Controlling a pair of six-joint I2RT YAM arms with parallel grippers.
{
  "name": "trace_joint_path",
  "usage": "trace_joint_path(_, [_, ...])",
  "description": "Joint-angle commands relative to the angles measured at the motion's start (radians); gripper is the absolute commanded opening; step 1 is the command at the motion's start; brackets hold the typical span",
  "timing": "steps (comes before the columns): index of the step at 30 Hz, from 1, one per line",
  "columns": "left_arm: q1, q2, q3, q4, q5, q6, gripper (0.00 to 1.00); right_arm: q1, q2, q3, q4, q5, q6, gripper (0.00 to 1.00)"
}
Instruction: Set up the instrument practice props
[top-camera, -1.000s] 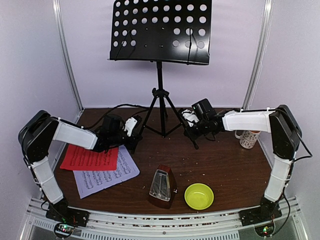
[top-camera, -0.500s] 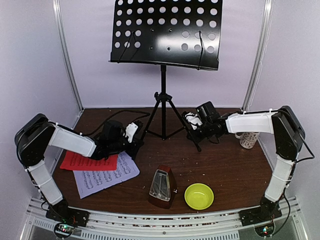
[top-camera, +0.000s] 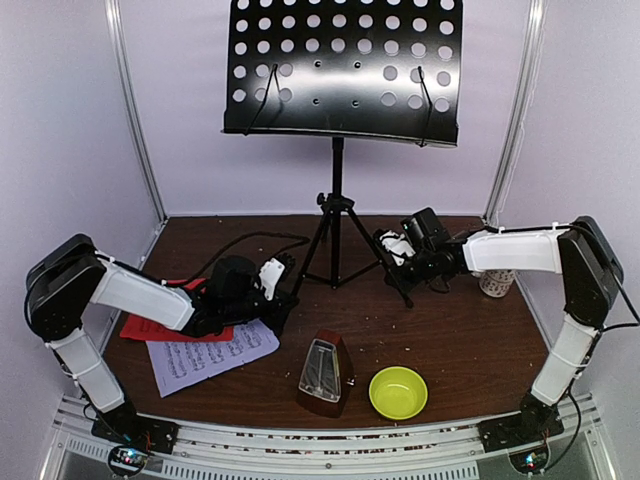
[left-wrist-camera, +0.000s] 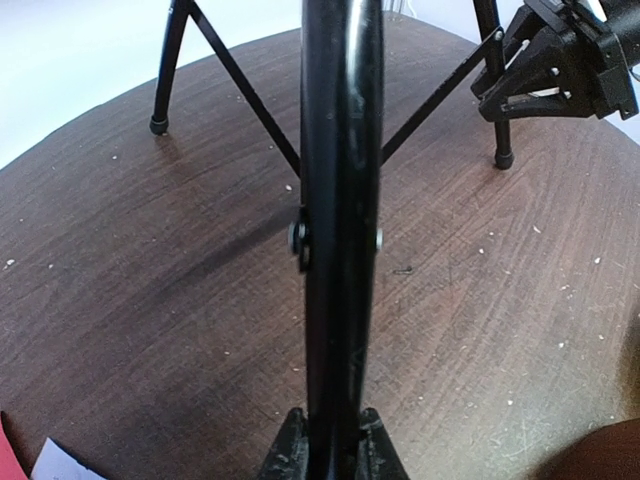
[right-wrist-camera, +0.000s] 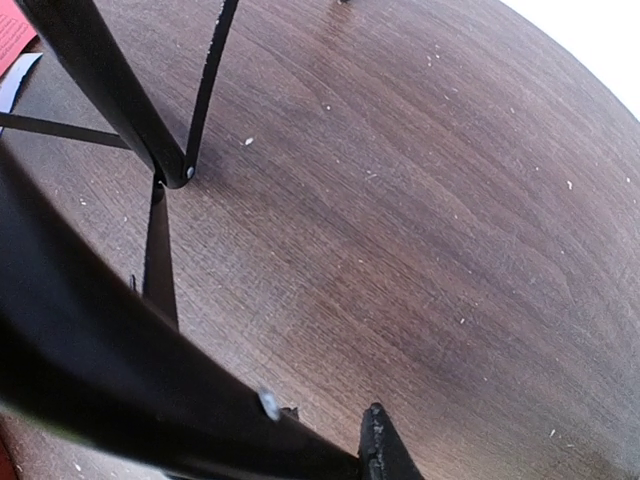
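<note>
The black music stand (top-camera: 345, 65) is upright at the back middle, its perforated desk high and its tripod on the brown table. My left gripper (top-camera: 285, 293) is shut on the stand's front left leg (left-wrist-camera: 340, 200). My right gripper (top-camera: 394, 256) is shut on the right leg (right-wrist-camera: 120, 400); only one finger (right-wrist-camera: 378, 450) shows beside it. The red sheet (top-camera: 150, 328) lies at the left, partly over the white sheet (top-camera: 205, 355) and partly under my left arm. The brown metronome (top-camera: 323, 372) stands at the front middle.
A yellow-green bowl (top-camera: 398, 392) sits front right of the metronome. A patterned mug (top-camera: 497, 283) stands at the right behind my right arm. Vertical frame posts stand at both back corners. My left arm's own black cable loops above the table.
The stand has shifted to the right, held by both grippers. My left gripper moved right and nearer, my right gripper moved right.
</note>
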Motion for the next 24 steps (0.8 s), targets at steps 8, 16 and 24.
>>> trace_joint_path(8, [-0.086,-0.021,-0.055,-0.227,0.077,-0.077,0.19,-0.102,-0.039,-0.058,-0.081,0.174,0.234,0.3])
trace_joint_path(16, [-0.081,-0.146,-0.054,-0.307,-0.048,-0.093,0.54,-0.101,-0.116,-0.09,-0.075,0.139,0.211,0.59])
trace_joint_path(24, [0.063,-0.284,-0.002,-0.582,-0.129,-0.213,0.68,-0.098,-0.254,-0.142,-0.046,0.114,0.233,0.7])
